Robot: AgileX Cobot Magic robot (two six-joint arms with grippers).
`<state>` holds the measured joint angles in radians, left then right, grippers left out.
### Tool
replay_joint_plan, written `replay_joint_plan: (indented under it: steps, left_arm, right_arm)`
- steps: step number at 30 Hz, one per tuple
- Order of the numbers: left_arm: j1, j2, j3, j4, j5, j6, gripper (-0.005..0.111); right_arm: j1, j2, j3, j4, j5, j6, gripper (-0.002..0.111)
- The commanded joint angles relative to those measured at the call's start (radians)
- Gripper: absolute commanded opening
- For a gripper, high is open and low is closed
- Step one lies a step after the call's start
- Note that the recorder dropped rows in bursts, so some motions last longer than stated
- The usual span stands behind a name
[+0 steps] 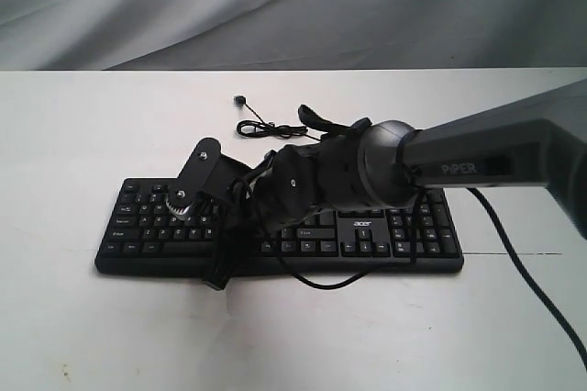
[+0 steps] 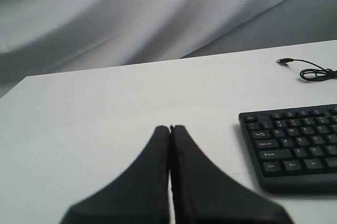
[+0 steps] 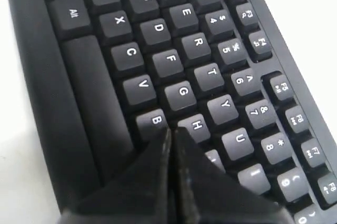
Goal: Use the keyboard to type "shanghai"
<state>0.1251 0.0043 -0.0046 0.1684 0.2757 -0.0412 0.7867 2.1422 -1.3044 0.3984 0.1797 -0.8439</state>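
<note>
Our right gripper (image 3: 171, 135), a matte black wedge with its tapered jaws pressed together, points its tip at the keyboard (image 3: 131, 50) right by the squarish B and H keys. Our left gripper (image 2: 169, 129), likewise closed, hangs off the keyboard's Ctrl end above the smooth white table (image 2: 95, 103) where the keyboard lies flat.

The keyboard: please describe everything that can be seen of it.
The keyboard is wide, black and apparently plastic, with white letters, a number pad and a small white logo above the arrow keys. It lies flat on the white table. The right arm hides its middle. That arm's fingers, closed together, point at the gap between the B and H keys; contact cannot be told. A thin black cable lies coiled behind it.
</note>
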Motion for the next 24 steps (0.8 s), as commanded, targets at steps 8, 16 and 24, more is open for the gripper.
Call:
replay_joint_plan:
  steps: [8,16,24]
  left_arm:
    - [-0.007,-0.004,0.005,-0.002,-0.01,-0.004,0.0]
    - [-0.007,-0.004,0.005,-0.002,-0.01,-0.004,0.0]
    - [-0.007,-0.004,0.005,-0.002,-0.01,-0.004,0.0]
  right_arm:
    - [-0.003,-0.047,-0.001,-0.006,-0.012,-0.003,0.0]
    - [-0.009,-0.039,-0.12,-0.017,0.07,-0.003,0.0]
    - [-0.009,0.027,-0.19,-0.015,0.114,0.003,0.0]
